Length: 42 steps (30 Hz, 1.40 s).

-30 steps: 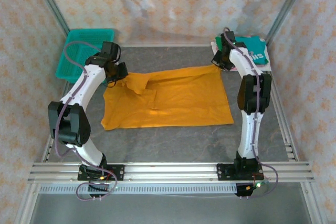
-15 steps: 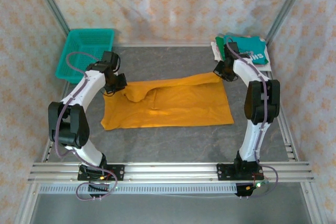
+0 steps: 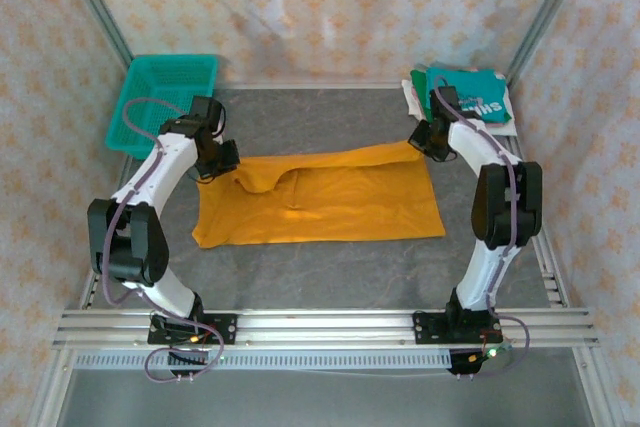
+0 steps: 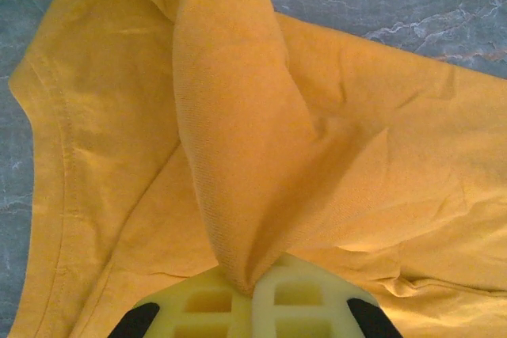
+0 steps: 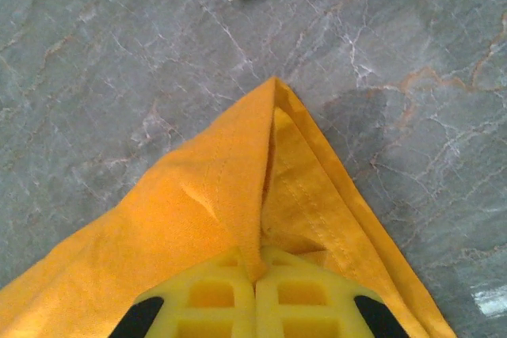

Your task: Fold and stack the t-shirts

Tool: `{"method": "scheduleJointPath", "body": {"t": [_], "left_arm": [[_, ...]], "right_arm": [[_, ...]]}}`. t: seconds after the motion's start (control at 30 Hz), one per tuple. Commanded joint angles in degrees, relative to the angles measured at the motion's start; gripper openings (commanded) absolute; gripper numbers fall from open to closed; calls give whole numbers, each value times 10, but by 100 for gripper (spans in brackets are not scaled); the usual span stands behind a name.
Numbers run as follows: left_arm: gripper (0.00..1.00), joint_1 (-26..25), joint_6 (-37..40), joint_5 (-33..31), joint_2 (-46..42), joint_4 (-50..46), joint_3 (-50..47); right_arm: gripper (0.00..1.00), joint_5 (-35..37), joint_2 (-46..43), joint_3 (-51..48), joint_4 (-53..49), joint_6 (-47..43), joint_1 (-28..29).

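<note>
We're mid-fold on the orange t-shirt point(image 3: 330, 197), which is lying across the middle of the worktop point(image 3: 330, 267). The left claw point(image 3: 226, 159) is pressed together and pinching the shirt's far corner at 9 o'clock. In its wrist view a ridge of cloth point(image 4: 230, 116) is rising out of the closed jaws. The right claw point(image 3: 425, 139) is also pressed together, pinching the far corner at 3 o'clock with the hem doubled in the pinch.

The far edge is running between the two claws. The near edge is lying flat toward 6 o'clock.

Our read on doing this well:
- We're carrying both claws toward 6 o'clock.
- We're pulling the left side slightly toward 9 o'clock, since cloth is bunching there.
- We're letting go only once edge is meeting edge.

The folded pile, teal shirt point(image 3: 478, 97) on top, is sitting at 1 o'clock just beyond the right claw, so we're avoiding it.
</note>
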Motion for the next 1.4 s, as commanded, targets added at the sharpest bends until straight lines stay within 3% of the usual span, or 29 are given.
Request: {"method": "scheduleJointPath", "body": {"t": [0.0, 0.4, 0.97, 1.07, 1.1, 1.17, 1.2, 1.37], "left_arm": [[0, 5, 7, 13, -24, -28, -7], [0, 5, 5, 36, -40, -60, 7], [0, 6, 11, 30, -59, -48, -92], [0, 6, 10, 21, -61, -44, -114], [3, 6, 8, 21, -64, -41, -121], [25, 6, 7, 24, -71, -44, -128], [32, 6, 7, 24, -77, -49, -129], [35, 6, -3, 17, -121, -51, -131]], "right_arm": [[0, 27, -25, -13, 6, -7, -5], [0, 47, -49, -22, -21, -3, -6], [0, 54, -47, -105, -3, 0, -6], [8, 59, -49, -120, -10, 1, -6], [14, 58, -52, -126, -11, 1, -6], [20, 62, -62, -132, -24, 1, -7], [23, 63, -71, -136, -29, 2, -6], [29, 91, -117, -146, -36, 2, -6]]}}
